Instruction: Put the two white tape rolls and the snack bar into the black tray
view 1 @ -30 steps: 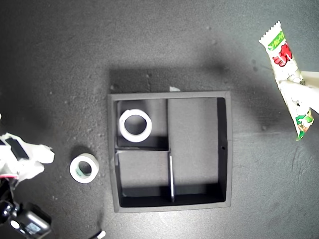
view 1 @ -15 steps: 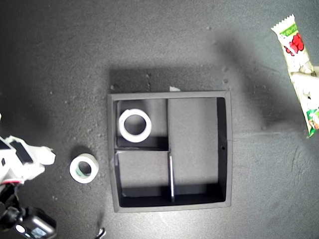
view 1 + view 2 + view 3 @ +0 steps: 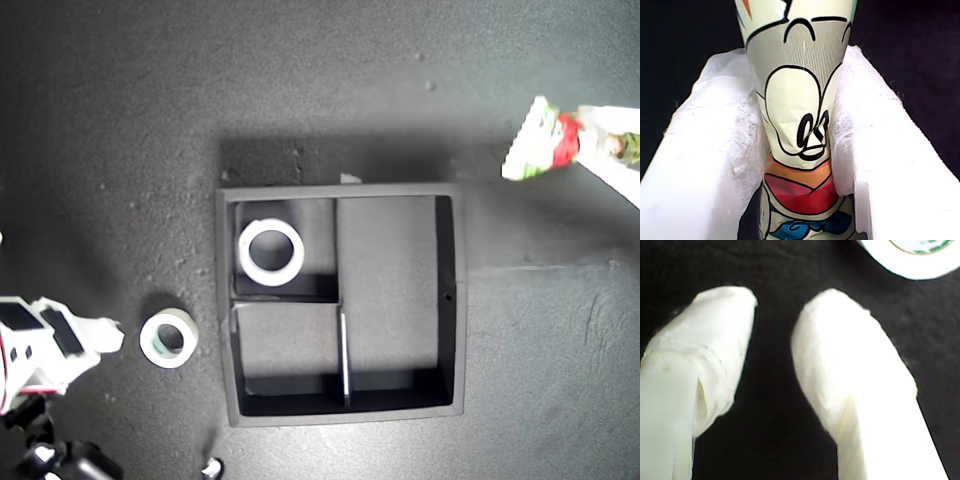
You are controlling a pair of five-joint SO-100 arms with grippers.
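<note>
A: Since we go from the exterior view's left, what's the second arm doing?
B: My second gripper [image 3: 112, 338] sits low at that view's left edge, padded white fingers [image 3: 850, 370] spread apart with nothing between them. The greenish-rimmed tape roll [image 3: 169, 339] lies on the dark mat [image 3: 120, 120] just past the tips, not touching as far as I can tell; the second wrist view catches only its edge [image 3: 920, 260].
A: Tray?
B: Black tray [image 3: 340, 192] in the middle. Plain white tape roll [image 3: 270, 251] lies flat in the small section nearer the view's top left. Other small section and the long section hold nothing.
A: And the right side?
B: My first gripper [image 3: 800, 150] comes in at the exterior view's upper right edge, pads clamped on the snack bar [image 3: 540, 152]. The bar is lifted off the mat, well clear of the tray, crimped end toward the tray. First wrist view shows the wrapper [image 3: 800, 100] pinched between both pads
</note>
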